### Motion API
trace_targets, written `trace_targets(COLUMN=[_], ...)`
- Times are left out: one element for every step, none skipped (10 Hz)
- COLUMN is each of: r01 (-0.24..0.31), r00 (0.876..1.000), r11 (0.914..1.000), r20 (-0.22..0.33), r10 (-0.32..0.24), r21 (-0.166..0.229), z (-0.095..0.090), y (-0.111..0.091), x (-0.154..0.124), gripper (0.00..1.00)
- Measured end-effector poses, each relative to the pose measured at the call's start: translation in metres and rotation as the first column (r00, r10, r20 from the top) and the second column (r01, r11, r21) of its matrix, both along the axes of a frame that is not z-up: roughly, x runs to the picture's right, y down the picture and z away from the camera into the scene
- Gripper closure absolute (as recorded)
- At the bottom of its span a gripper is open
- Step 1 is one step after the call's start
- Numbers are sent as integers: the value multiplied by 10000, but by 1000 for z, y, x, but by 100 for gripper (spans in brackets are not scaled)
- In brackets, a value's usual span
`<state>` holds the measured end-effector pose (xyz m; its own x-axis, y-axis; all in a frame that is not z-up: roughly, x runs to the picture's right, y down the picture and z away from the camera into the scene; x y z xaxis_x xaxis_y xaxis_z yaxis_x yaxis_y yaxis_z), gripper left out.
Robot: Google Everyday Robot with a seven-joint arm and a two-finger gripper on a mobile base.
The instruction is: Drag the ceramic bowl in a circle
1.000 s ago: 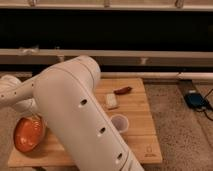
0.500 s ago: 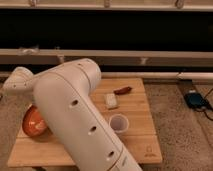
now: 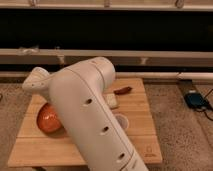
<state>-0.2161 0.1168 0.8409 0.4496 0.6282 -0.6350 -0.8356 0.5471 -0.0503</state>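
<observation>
The ceramic bowl (image 3: 48, 118), a shallow orange-red dish, lies on the left half of the wooden board (image 3: 145, 135). Its right side is covered by my thick white arm (image 3: 90, 115), which crosses the middle of the picture. The gripper is hidden behind that arm, somewhere at the bowl's covered side, and it is shut. Whether it touches or holds the bowl cannot be seen. A rounded white joint (image 3: 36, 80) of the arm sticks out just above the bowl.
A small white cup (image 3: 121, 121) stands on the board right of the arm. A pale block (image 3: 113, 102) and a red item (image 3: 122, 91) lie farther back. A blue device (image 3: 196, 100) rests on the floor at right. A dark rail runs behind.
The bowl has moved to the right and slightly toward the back of the board. The arm's joint has swung right with it.
</observation>
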Motion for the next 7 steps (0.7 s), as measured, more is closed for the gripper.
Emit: trace_targets(r01=[37,80,109,121,27,-125,-422], r00=[10000,10000,9998,9995,9991,9984,9970], r11=[10000,9998,9995,9990,9982,9971,9940], r20=[-25,38,147,290,432,533,609], r10=[-37,-79,-104,-109,-1,165,485], r21=[-87,-177,-297,-421,-594,-748,-1013], z=[-7,-15,-22,-28,-31,-29,-21], y=[10,19,27,34,40,41,44], x=[6,8,5,0,-5,-5,-1], gripper=[100,96,88,78,69,60,46])
